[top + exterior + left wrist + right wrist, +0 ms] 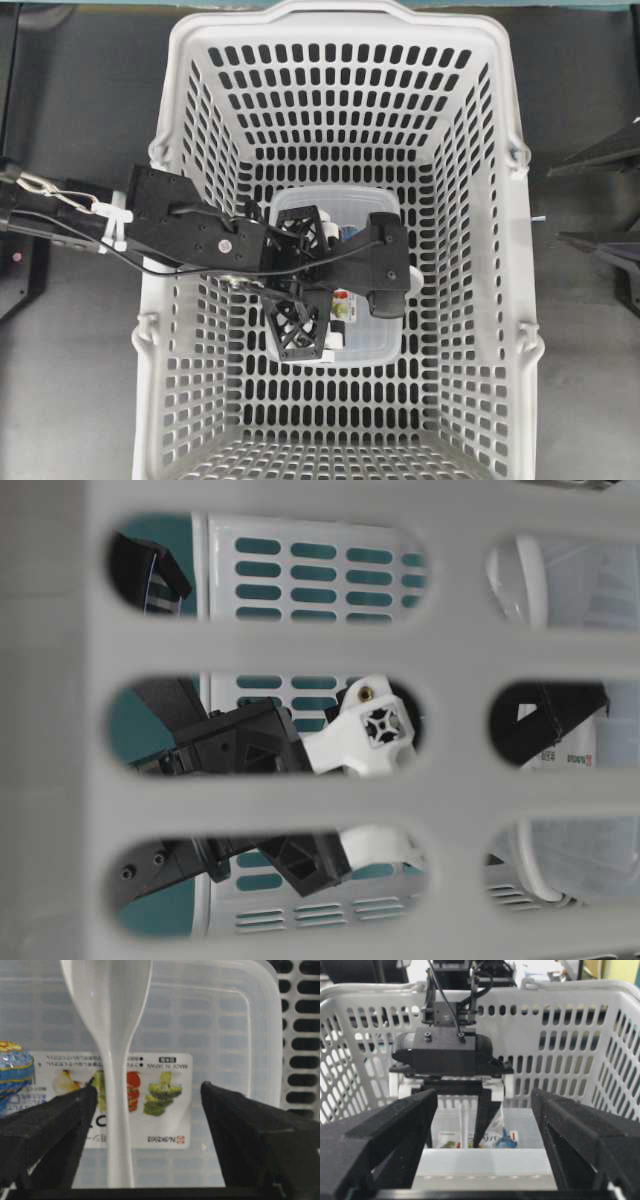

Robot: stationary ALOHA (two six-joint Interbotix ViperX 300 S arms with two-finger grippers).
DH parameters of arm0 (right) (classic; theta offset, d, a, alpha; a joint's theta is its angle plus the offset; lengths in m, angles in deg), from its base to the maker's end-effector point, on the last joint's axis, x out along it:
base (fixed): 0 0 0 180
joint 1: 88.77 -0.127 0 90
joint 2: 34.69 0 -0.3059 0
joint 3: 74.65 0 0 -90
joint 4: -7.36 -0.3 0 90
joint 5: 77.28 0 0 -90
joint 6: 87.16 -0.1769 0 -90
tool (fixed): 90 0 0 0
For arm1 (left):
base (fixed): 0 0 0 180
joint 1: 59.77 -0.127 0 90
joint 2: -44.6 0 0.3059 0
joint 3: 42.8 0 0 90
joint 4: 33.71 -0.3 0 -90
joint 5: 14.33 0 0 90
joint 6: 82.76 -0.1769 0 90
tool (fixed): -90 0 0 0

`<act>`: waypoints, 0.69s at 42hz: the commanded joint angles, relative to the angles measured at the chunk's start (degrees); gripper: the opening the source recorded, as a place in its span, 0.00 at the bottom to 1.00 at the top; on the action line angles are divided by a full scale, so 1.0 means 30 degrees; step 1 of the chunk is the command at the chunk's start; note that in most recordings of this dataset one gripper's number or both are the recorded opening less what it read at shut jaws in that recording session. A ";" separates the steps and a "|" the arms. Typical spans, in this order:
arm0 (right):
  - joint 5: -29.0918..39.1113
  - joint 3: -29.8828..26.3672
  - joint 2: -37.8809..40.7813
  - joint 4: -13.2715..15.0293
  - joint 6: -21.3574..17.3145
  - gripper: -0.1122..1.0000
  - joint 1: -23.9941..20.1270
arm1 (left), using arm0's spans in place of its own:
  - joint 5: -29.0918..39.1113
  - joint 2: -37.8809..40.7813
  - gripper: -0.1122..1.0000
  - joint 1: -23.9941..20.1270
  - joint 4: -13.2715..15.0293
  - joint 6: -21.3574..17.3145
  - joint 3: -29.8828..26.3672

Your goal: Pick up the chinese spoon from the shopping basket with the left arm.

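We see the glossy white Chinese spoon lying on the lid of the clear rectangular labelled plastic container, on the floor of the large light grey slotted shopping basket. Our left claw stands wide, its black fingers either side of the handle and not gripping it. The black left arm reaches over the basket's left wall, angled downward. Our right claw is also spread wide, holding nothing, facing the basket from outside.
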 commanded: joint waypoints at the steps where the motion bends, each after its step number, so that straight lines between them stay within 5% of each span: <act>1: -0.0352 -0.0234 0.0117 -0.0059 -0.0029 0.76 -0.0029 | -0.0059 0.0000 0.83 -0.0176 -0.0059 0.0059 -0.0088; 7: -0.0469 -0.0146 0.0117 -0.0059 -0.0029 0.76 -0.0029 | -0.0059 -0.0029 0.64 -0.0264 -0.0059 0.0029 -0.0029; 14: -0.0469 -0.0117 0.0117 -0.0059 -0.0059 0.76 -0.0029 | -0.0059 -0.0029 0.22 -0.0439 -0.0059 0.0029 -0.0205; 29: -0.0469 -0.0117 0.0000 -0.0059 -0.0029 0.76 -0.0029 | 0.3135 -0.1318 0.20 -0.0410 -0.0059 0.0088 -0.3311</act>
